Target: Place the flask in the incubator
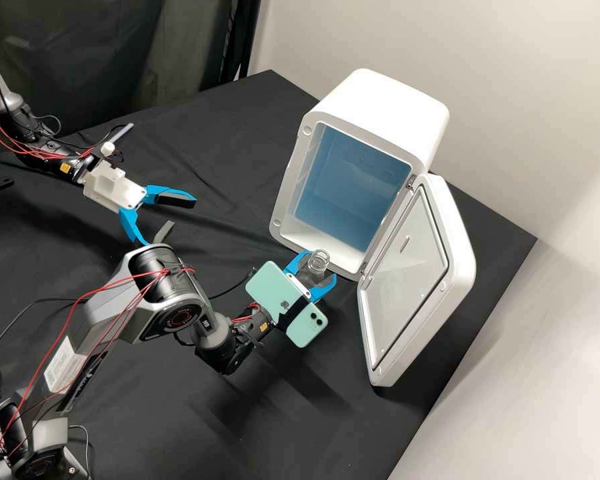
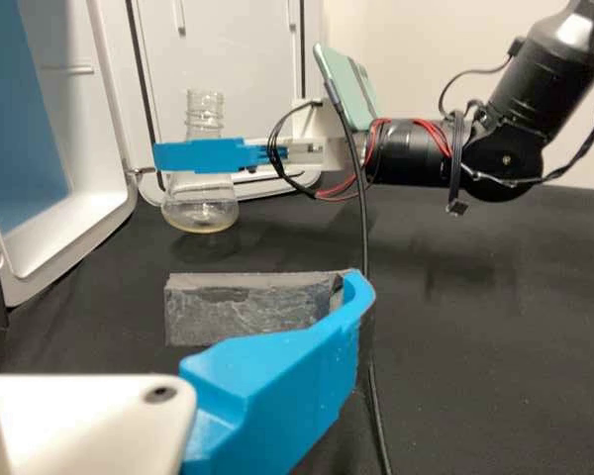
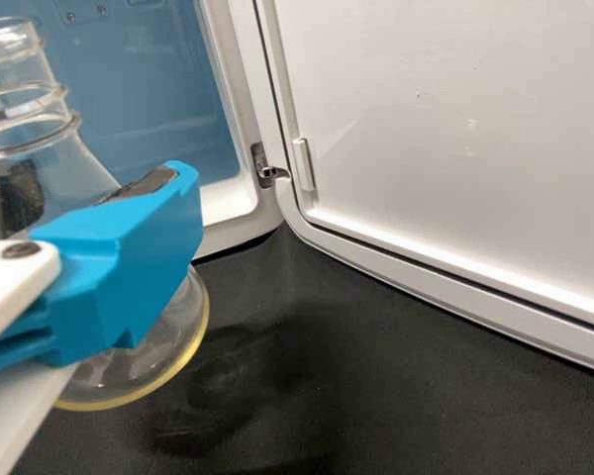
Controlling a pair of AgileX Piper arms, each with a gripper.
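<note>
A clear glass flask (image 1: 319, 261) stands upright between the blue fingers of my right gripper (image 1: 315, 275), which is shut on it around its body. It hangs low over the black bench (image 1: 247, 413), just in front of the bottom lip of the open white incubator (image 1: 380, 110). In the left wrist view the flask (image 2: 200, 193) is beside the incubator's blue cavity (image 2: 15, 139). In the right wrist view the flask (image 3: 35, 109) sits behind a blue finger (image 3: 119, 257). My left gripper (image 1: 169, 220) is open with nothing in it, well left of the incubator.
The incubator door (image 1: 417, 280) hangs open to the right, its inner panel (image 3: 445, 139) close beside the flask. The right arm's elbow and red wiring (image 1: 160, 300) lie across the bench's middle. The bench edge (image 1: 473, 353) runs just past the door.
</note>
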